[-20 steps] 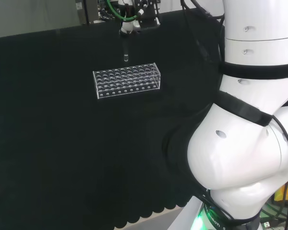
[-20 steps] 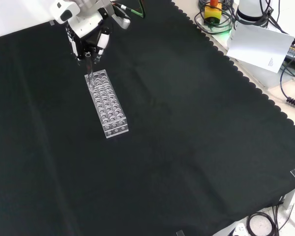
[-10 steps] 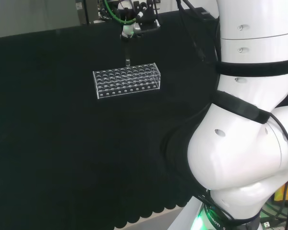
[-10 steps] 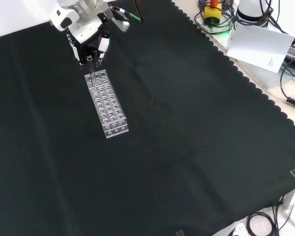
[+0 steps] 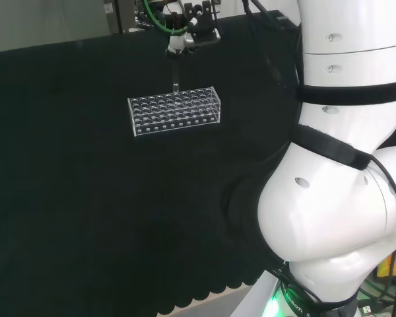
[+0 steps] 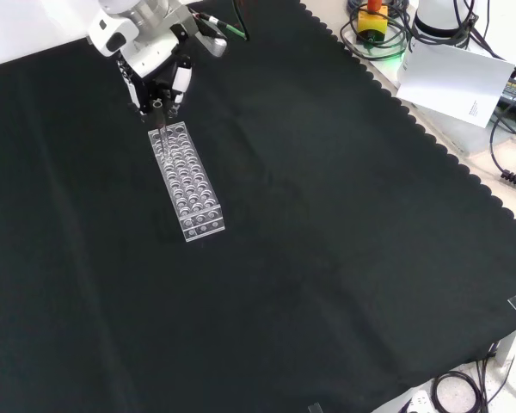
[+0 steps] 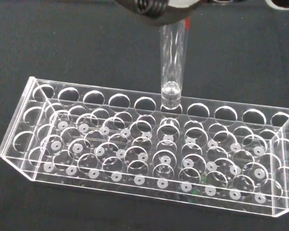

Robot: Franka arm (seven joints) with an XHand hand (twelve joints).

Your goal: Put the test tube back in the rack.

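Note:
A clear plastic rack (image 5: pixel 175 111) with many round holes lies on the black cloth; it shows in the front view (image 6: pixel 187 178) and close up in the wrist view (image 7: pixel 149 149). My hand (image 5: pixel 185 36) hangs above the rack's far edge in the head view, and at the rack's upper end in the front view (image 6: pixel 155 73). It is shut on a clear test tube (image 7: pixel 172 62) that points down at a slant. The tube's rounded tip sits at the mouth of a hole in the row of the rack nearest the hand. The same tube (image 5: pixel 175 76) is a thin upright line in the head view.
The arm's white links (image 5: pixel 343 185) take up the right of the head view. Beyond the cloth's scalloped edge in the front view lie cables, a white sheet of paper (image 6: pixel 456 77) and a yellow and red button box (image 6: pixel 371 17). Black cloth (image 6: pixel 327 258) spreads around the rack.
The hand has come down with the tube over the last second. The tube's tip went from just above the rack to the mouth of a hole. The rack has not moved.

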